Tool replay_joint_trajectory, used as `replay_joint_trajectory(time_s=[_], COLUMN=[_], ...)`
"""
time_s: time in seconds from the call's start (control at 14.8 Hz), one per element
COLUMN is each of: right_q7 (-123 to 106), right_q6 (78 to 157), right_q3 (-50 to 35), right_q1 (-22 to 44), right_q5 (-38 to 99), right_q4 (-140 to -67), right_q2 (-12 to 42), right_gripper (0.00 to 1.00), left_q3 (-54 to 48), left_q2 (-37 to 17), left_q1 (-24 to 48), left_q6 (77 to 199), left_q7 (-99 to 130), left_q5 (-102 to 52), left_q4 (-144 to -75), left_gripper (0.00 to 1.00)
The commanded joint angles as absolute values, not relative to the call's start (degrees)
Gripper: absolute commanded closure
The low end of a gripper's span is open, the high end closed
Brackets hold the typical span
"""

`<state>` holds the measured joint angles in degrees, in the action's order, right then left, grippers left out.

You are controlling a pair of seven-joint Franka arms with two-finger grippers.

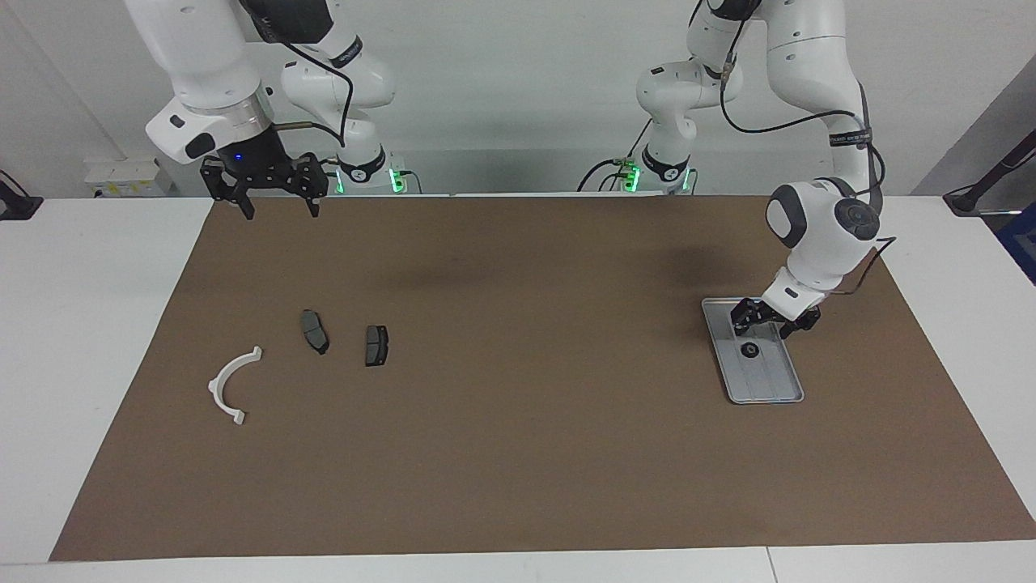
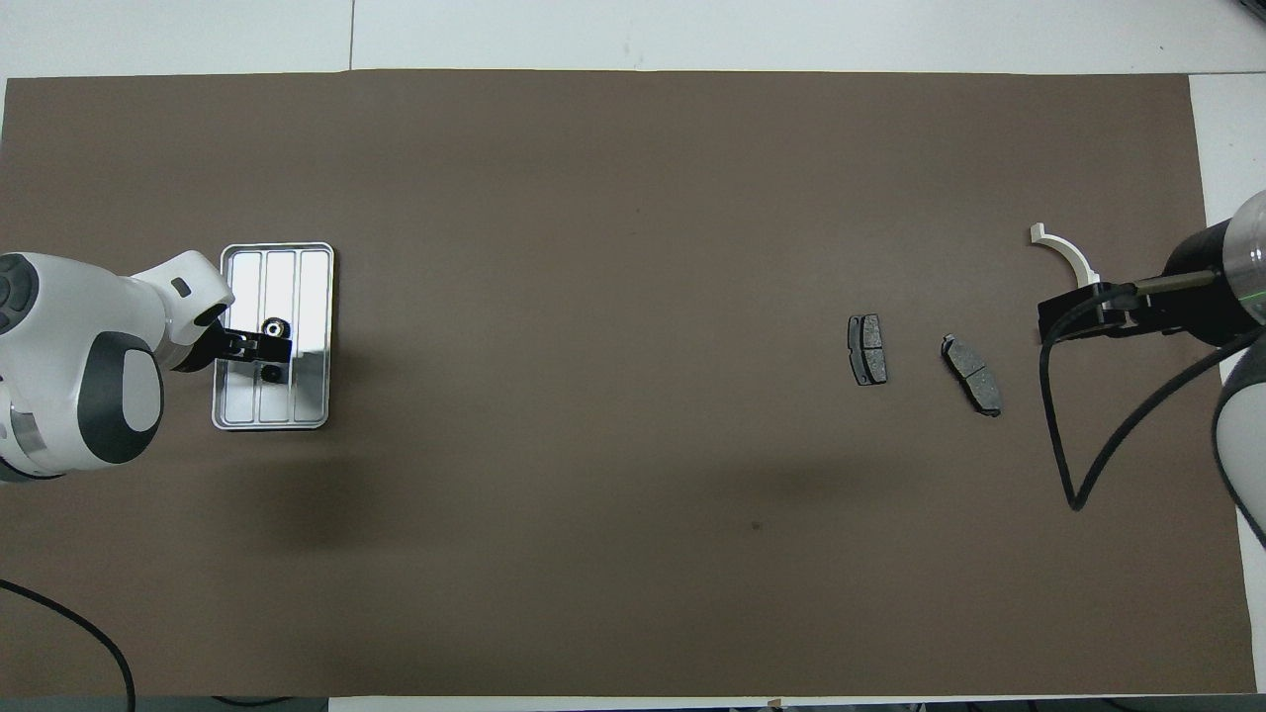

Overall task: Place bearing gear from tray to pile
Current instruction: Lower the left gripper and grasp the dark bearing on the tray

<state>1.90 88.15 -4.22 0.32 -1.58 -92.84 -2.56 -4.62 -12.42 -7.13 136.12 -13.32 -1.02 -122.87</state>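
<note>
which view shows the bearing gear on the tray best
The facing view. There the bearing gear lies in plain sight on the tray, clear of the left gripper. In the overhead view the gear sits right at that gripper's tips, beside a dark spot on the shiny tray that makes it harder to read.

tray (image 1: 769, 387) is shiny silver-grey with lengthwise ridges, little black bearing gear (image 1: 750, 350) on it. two brake pads (image 1: 314, 331) dark grey, the half-ring (image 1: 229, 387) at their 8 o'clock plain white. mat (image 1: 518, 453) is flat brown, table (image 1: 81, 324) white.
</note>
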Motion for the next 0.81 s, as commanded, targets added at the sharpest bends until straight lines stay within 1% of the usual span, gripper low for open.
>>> replay_joint_trajectory(time_s=[0.0,0.34,0.74], right_q7=[0.18,0.26,0.26], right_q6=[87.98,87.98,87.98], right_q3=[-4.13,-4.13,-4.13], right_q1=[-0.26,-0.18,-0.18], right_q5=[0.00,0.00,0.00], right_q4=[-93.43,-93.52,-93.52], right_q2=[-3.43,-3.52,-3.60], right_gripper=[0.00,0.00,0.00], left_q3=[-4.66,-4.66,-4.66], left_q2=[-11.87,-10.46,-9.05], left_q1=[-5.81,-5.89,-6.15], left_q6=[135.35,134.47,133.24], left_q7=[-12.57,-12.66,-12.92], left_q5=[-1.14,-1.14,-1.14], left_q4=[-123.84,-125.68,-126.21], left_gripper=[0.00,0.00,0.00])
